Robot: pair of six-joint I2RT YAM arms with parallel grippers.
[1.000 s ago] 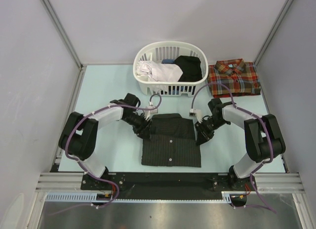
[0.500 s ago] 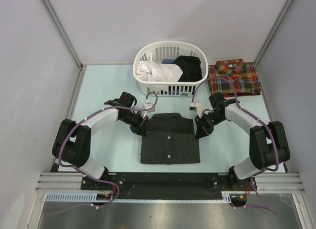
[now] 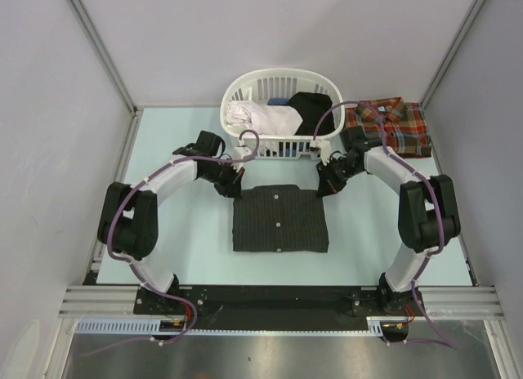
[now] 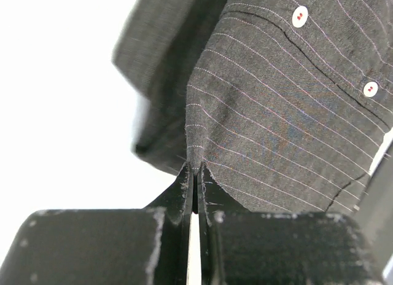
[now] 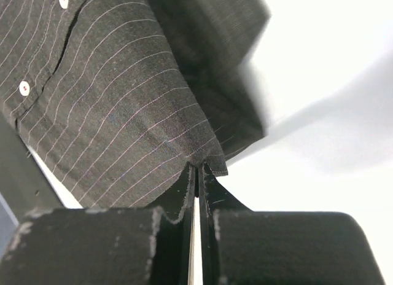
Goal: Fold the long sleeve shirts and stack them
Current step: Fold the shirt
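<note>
The black pinstriped long sleeve shirt (image 3: 280,221) lies folded into a rectangle at the table's middle, buttons up. My left gripper (image 3: 234,189) is shut on its far left corner. The left wrist view shows the fingertips (image 4: 195,169) pinching the striped cloth (image 4: 282,107). At the far right corner my right gripper (image 3: 322,188) is shut as well. The right wrist view has its tips (image 5: 198,168) clamped on the hem of the shirt (image 5: 116,107). The plaid long sleeve shirt (image 3: 393,127) rests folded at the far right.
A white laundry basket (image 3: 245,144) holding white, blue and black clothes stands at the far middle, just beyond both grippers. Grey walls close in the pale blue table (image 3: 180,232) on the left, right and back.
Both grippers have shut on the black shirt's far corners and moved away from the bases toward the basket, drawing the shirt's far edge with them.
</note>
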